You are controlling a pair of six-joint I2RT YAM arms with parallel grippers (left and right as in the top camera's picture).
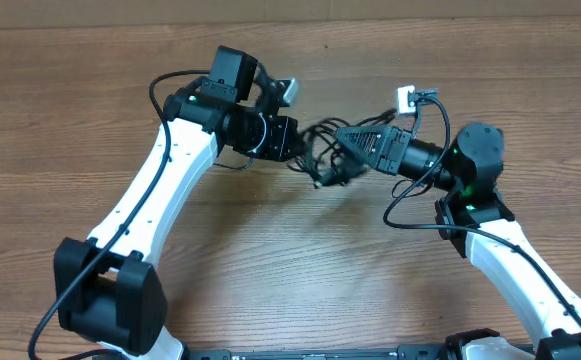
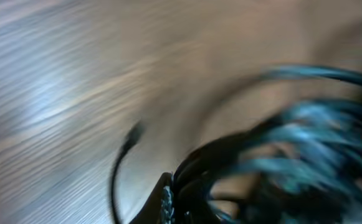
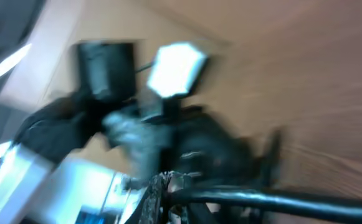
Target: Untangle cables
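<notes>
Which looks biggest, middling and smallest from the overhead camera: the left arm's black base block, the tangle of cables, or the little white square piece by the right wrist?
1. Black base block: clearly largest.
2. Tangle of cables: middling.
3. White square piece: smallest.
The gaps are wide enough that nearness to the camera hardly matters.

Left arm (image 1: 170, 165) climbs from the lower left of the frame to a bent elbow near top centre, then the wrist swings off to the right. Right arm (image 1: 515, 262) comes up from the lower right, folds, and points left. Left gripper (image 1: 295, 148) and right gripper (image 1: 344, 140) sit nose to nose mid-frame, both pinched closed.
</notes>
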